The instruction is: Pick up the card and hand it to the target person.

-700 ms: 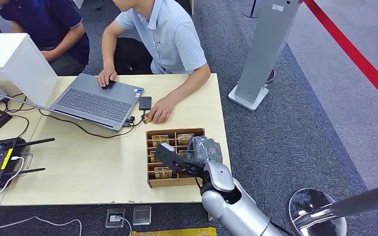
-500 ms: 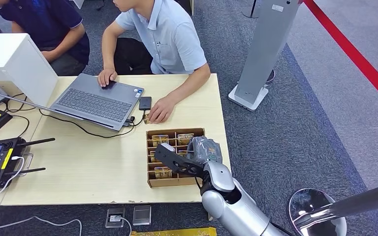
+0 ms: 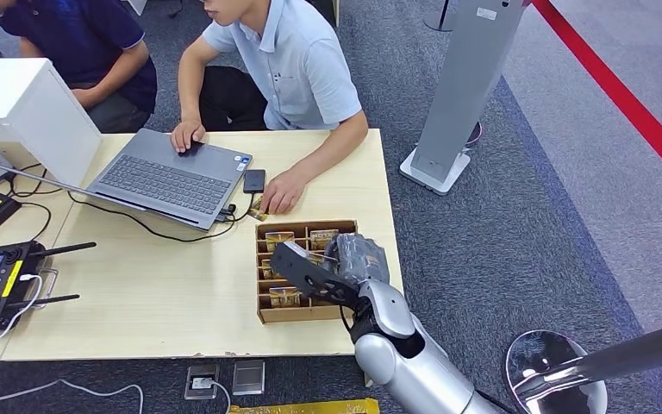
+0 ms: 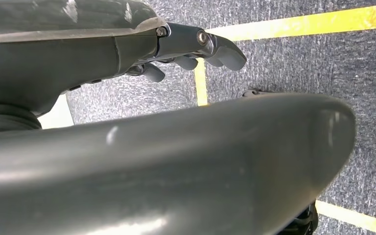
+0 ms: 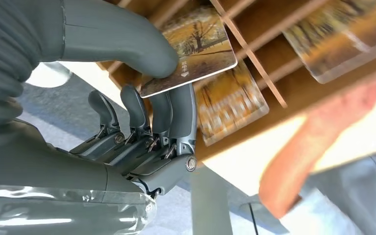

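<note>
- Pickup judged nearly done: card (image 5: 191, 49) pinched between thumb and fingers (image 5: 178, 110) of right hand (image 3: 323, 274), raised above the compartments of the cardboard divider box (image 3: 263, 315) on the table (image 3: 164, 293).
- Card's near edge gripped, its far end free over other cards (image 5: 230, 103) lying in the slots.
- Handover left to do: person in light blue shirt (image 3: 297, 69) seated across the table, one hand (image 3: 283, 191) resting just beyond the box, not reaching for the card.
- Left hand (image 4: 186, 51) hanging over carpet, fingers loosely curled, holding nothing; whether fully closed cannot be told.
</note>
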